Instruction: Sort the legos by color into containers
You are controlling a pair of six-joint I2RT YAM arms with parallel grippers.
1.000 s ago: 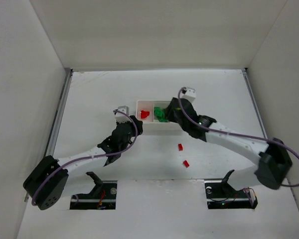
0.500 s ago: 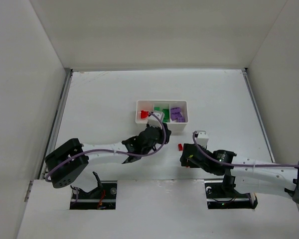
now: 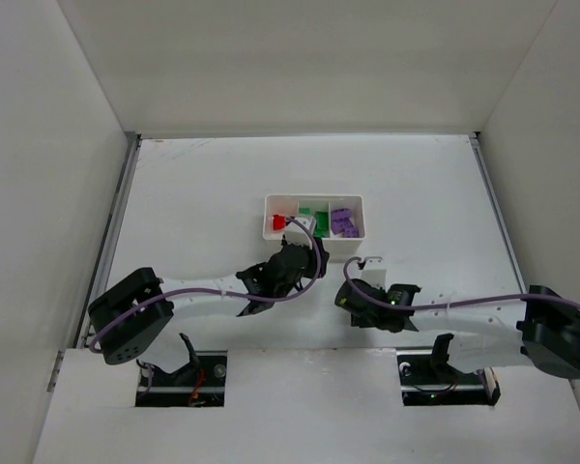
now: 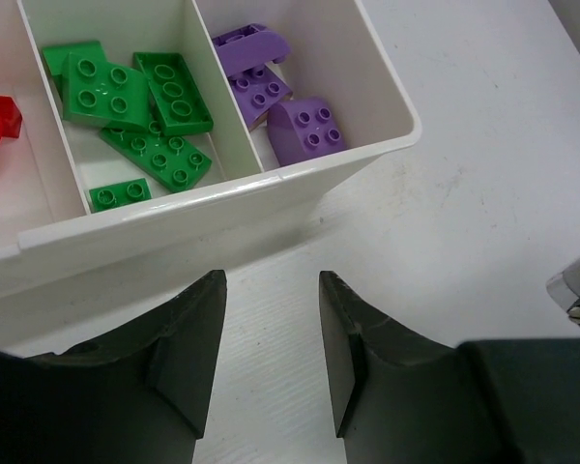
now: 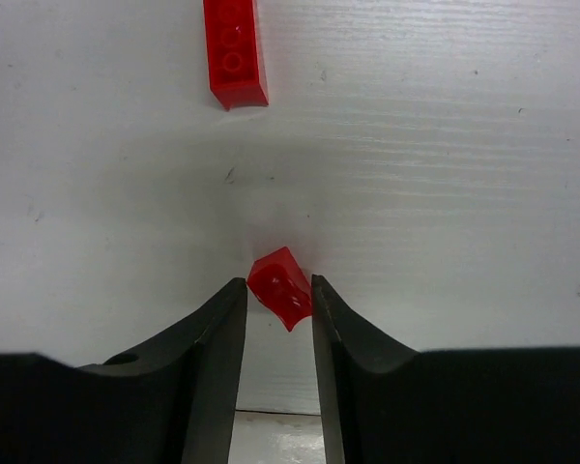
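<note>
Right gripper (image 5: 275,290), back from the tray (image 4: 174,222) to the table (image 5: 464,145) before it, now pinching a small red lego (image 5: 282,298), presumably bound for the red compartment (image 4: 10,193); longer red lego (image 5: 235,50) loose nearby; left gripper (image 4: 271,290) slightly parted, empty, at tray front

Legos (image 4: 174,92) in tray (image 4: 222,208); red lego (image 5: 282,295) outside
</note>
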